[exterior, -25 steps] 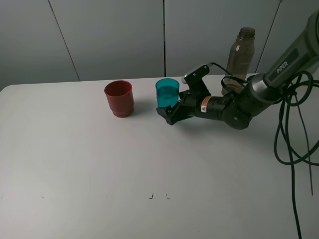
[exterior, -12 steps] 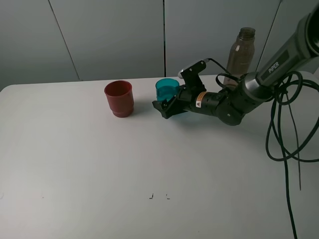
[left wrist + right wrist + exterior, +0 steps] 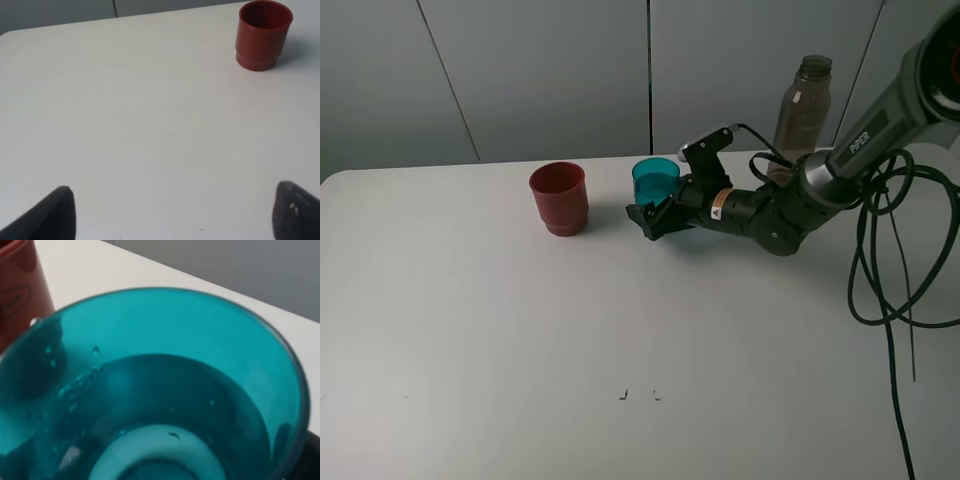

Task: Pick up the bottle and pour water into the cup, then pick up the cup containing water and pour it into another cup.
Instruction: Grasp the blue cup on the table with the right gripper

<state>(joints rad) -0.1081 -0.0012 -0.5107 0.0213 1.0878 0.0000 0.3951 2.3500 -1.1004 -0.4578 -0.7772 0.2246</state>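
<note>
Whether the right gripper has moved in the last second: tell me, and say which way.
Yes. The right gripper has advanced left, toward the red cup, and its open jaws now flank the teal cup, which stayed put.

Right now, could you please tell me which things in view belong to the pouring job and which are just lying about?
Job in hand: teal cup holding water; red cup; bottle.

Just lying about: black cables hanging on the right; small dark marks on the table.
</note>
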